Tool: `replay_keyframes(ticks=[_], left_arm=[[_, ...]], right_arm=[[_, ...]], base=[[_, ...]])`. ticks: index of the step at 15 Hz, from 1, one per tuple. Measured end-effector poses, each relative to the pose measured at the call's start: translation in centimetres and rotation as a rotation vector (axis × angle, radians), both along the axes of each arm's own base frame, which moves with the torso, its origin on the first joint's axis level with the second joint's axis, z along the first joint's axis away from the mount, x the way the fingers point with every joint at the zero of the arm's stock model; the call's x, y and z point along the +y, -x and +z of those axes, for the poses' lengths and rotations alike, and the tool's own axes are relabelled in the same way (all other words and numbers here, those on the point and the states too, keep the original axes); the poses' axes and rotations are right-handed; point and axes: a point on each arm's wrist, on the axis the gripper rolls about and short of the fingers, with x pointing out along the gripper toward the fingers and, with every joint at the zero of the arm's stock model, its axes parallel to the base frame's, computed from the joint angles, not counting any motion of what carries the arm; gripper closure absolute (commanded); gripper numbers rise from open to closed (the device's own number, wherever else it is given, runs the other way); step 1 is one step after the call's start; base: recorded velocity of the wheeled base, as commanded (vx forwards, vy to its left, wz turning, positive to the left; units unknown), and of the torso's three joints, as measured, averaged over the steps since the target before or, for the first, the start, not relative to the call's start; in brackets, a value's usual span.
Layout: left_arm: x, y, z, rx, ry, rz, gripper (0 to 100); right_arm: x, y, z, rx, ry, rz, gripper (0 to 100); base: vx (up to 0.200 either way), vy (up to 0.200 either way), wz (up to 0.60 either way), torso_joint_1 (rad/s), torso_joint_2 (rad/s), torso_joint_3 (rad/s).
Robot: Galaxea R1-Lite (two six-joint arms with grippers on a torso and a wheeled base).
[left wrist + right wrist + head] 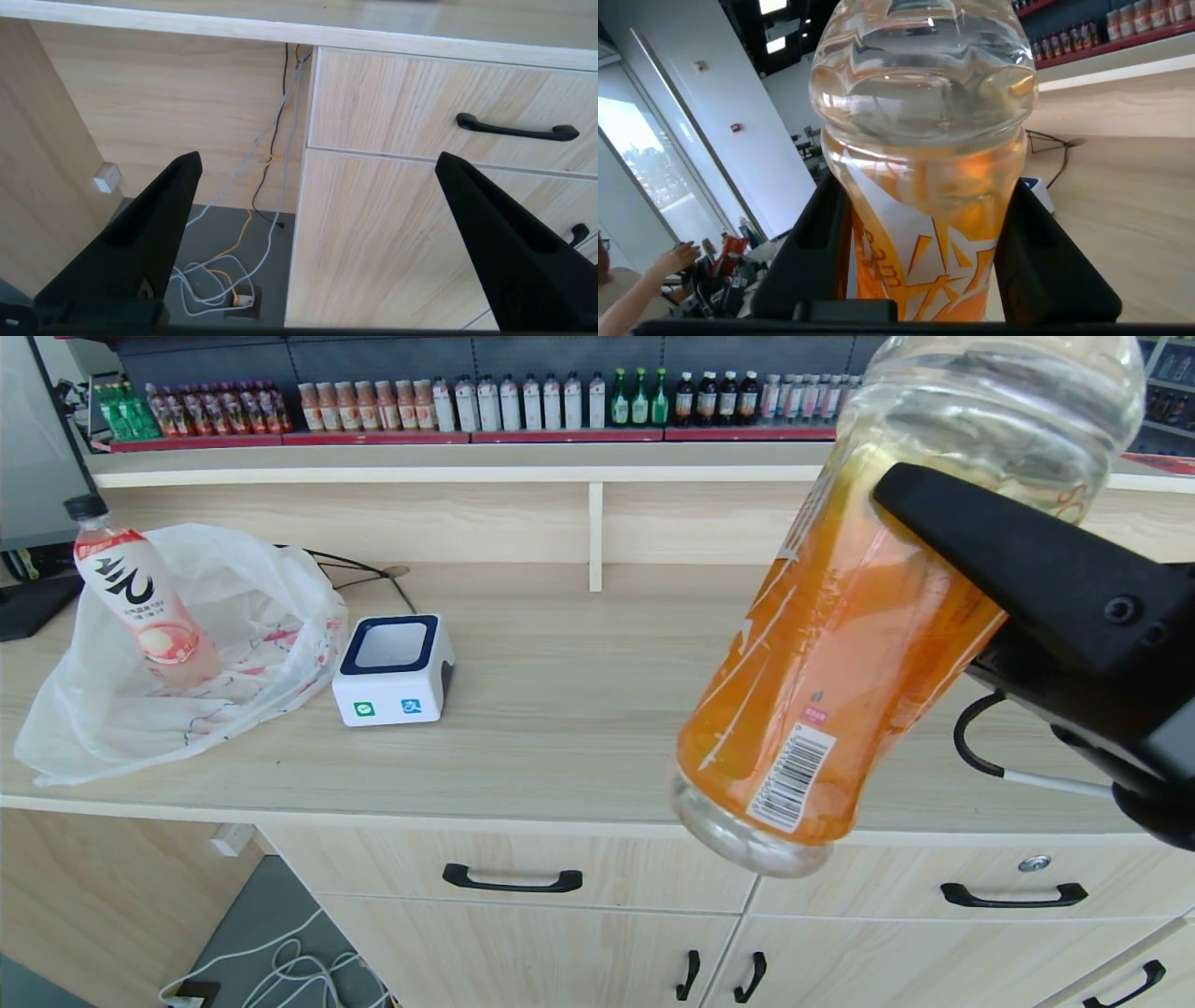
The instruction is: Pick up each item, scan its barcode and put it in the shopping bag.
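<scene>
A bottle of orange drink [840,644] hangs tilted close to the head camera, above the counter's front right part, its barcode [792,777] near the lower end. My right gripper [920,537] is shut on its middle; in the right wrist view the bottle [924,187] stands between the black fingers [817,243]. A white scanner box [392,667] rests on the counter, left of the bottle. Beside it on the left lies a clear plastic shopping bag [271,607] with a pink drink bottle [140,597] leaning inside. My left gripper [318,243] is open, low in front of the cabinet drawers.
The wooden counter [579,691] has a raised back ledge with a divider [595,537]. Behind it runs a shelf of bottles [523,401]. A dark monitor [33,439] stands at the far left. Drawers with black handles [512,879] sit below; cables [224,280] lie on the floor.
</scene>
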Motion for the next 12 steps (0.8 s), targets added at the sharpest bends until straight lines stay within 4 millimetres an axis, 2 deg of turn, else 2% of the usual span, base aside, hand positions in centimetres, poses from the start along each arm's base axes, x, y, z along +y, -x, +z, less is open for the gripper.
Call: replay_keyframes(ticks=[6,12], left_arm=[[0.00,0.00,0.00,0.000,0.000,0.000,0],[0.00,0.00,0.00,0.000,0.000,0.000,0]], right_arm=[[0.16,0.00,-0.36,-0.013,0.025,0.003,100],[0.99,-0.80,-0.95,-0.042,0.076,-0.032,100]], base=[[0.000,0.000,0.00,0.000,0.00,0.000],[0.000,0.000,0.00,0.000,0.00,0.000]])
